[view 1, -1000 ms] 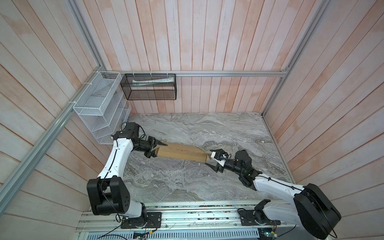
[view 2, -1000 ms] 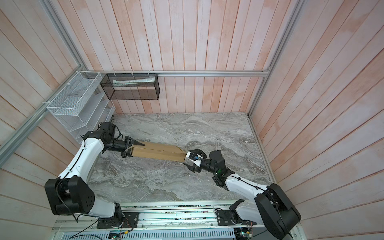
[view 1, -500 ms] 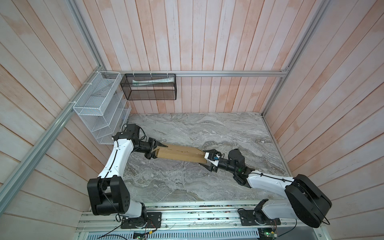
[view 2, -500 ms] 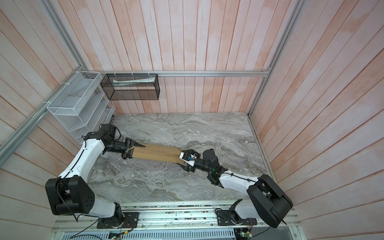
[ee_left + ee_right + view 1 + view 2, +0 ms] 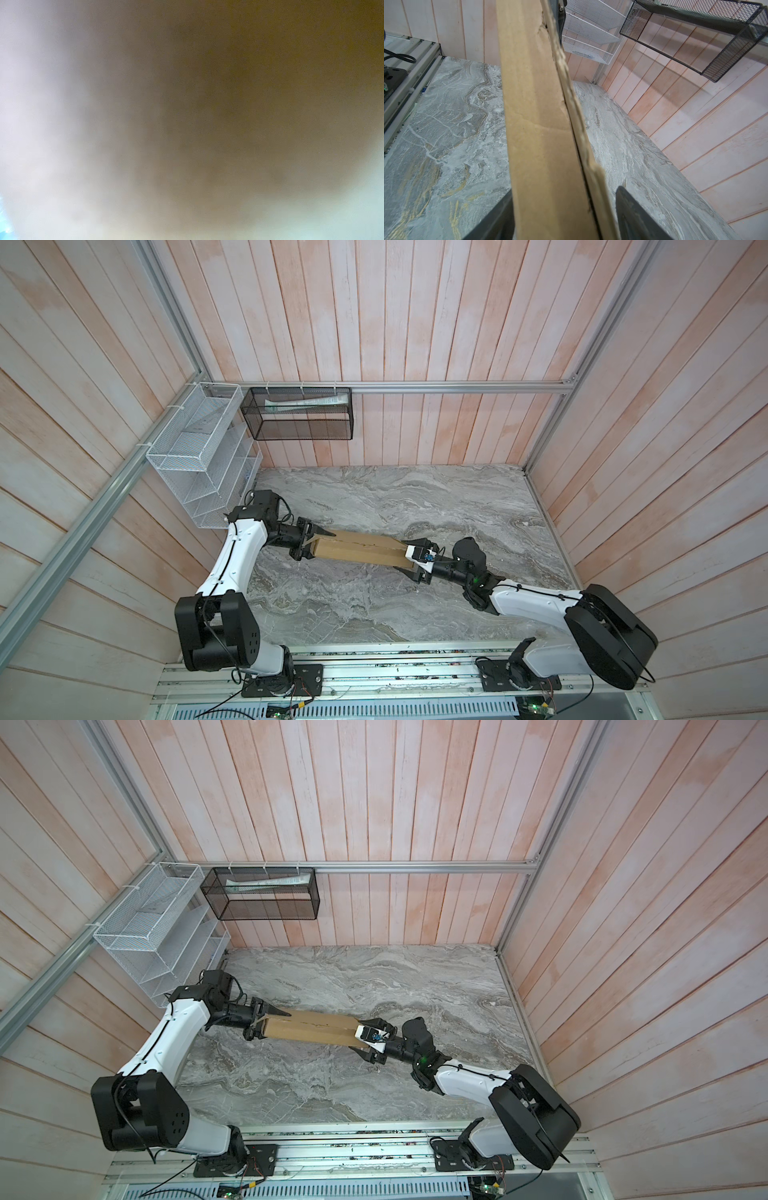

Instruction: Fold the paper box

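Looking down on a grey veined marble tabletop (image 5: pixel 374 614) boxed in by pale pink plank walls (image 5: pixel 415 315), I am seeing a white wire rack (image 5: pixel 199 464) at 10 o'clock and a black mesh basket (image 5: pixel 299 418) at 11. The paper box (image 5: pixel 357 549), tan corrugated cardboard folded into 1 long narrow bar with ragged edges, is spanning the centre from 9 to 3 o'clock. The left gripper (image 5: pixel 318 545) is clamping its 9 o'clock end. The right gripper (image 5: pixel 409 558) is straddling the 3 o'clock end, jaws apart, marble showing beside 1 finger (image 5: pixel 633 214). My left wrist view is giving only brown blur.
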Tool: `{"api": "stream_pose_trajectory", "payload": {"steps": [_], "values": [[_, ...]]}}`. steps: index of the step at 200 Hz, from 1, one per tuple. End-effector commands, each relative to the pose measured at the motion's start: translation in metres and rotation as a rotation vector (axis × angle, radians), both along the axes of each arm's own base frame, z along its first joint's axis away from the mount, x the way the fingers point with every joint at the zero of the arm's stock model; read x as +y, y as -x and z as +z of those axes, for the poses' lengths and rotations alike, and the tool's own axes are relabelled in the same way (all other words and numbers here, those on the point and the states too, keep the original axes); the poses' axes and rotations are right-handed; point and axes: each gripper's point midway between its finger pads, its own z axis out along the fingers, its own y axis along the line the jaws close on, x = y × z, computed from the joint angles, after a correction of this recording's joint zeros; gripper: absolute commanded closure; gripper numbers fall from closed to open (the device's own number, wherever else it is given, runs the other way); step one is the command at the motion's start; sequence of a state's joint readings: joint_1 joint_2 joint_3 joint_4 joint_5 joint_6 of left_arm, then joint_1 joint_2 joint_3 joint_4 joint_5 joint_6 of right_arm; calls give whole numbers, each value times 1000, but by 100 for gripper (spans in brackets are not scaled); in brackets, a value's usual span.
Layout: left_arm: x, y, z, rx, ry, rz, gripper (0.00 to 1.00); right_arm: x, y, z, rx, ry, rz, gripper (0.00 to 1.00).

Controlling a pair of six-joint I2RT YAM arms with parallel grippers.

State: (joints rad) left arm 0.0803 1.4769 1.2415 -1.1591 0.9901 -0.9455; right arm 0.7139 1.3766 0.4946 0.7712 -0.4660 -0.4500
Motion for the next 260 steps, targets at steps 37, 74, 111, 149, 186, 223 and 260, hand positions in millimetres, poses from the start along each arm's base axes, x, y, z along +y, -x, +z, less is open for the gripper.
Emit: {"api": "stream_pose_trajectory", "payload": {"steps": [37,74,111,149,186,223,260], "values": [[-1,2,5,-29,18,-5,72,10,-4,15,-44,-29,10,26],[-1,1,7,-33,16,-5,72,15,-4,15,-47,-26,17,26],[-1,5,5,-27,18,-5,72,18,-4,12,-49,-16,22,27],[-2,5,7,-33,23,-3,72,20,-4,10,-58,-2,18,27],[-2,5,8,-33,22,-4,72,22,-4,9,-64,4,17,27],[-1,6,6,-36,11,-11,72,24,-4,8,-68,8,17,29],[0,3,9,-49,10,-12,70,26,-4,6,-72,13,21,30]]}}
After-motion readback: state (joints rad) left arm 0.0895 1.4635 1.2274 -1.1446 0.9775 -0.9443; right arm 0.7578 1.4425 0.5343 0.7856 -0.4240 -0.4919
